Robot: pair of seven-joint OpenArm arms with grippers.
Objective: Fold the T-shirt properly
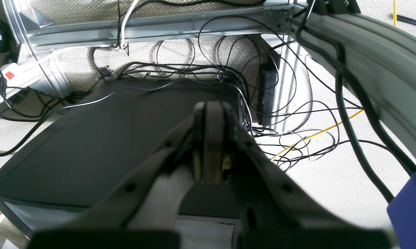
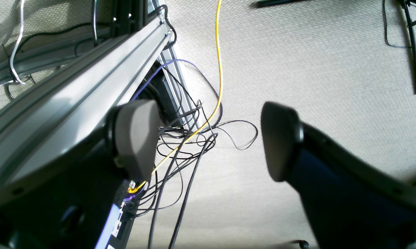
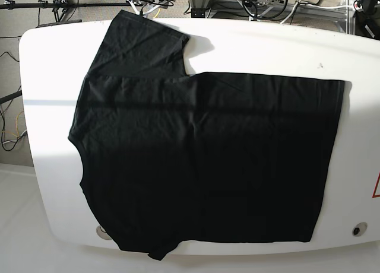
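**One black T-shirt lying flat on the white bench**

No brand, label or readable writing is showing anywhere; only a small red marking is peeking in at the bench's (image 3: 249, 41) right edge, too cut off to read.

There is one T-shirt (image 3: 208, 160), and it is lying spread out across most of the bench. It is looking plain black all over, with no print showing on the upward face. Its body is stretching toward the right of the base view, with a straight hem there. One short sleeve is pointing toward the far edge at the upper left; the other is reaching the near edge at the bottom, slightly bunched.

Two arms are hanging off the bench, both cameras looking at carpet and tangled cables. The left pincer (image 1: 213, 110) is pressed fully together, holding nothing. The right pincer (image 2: 208, 138) is standing wide, nothing between its pads.
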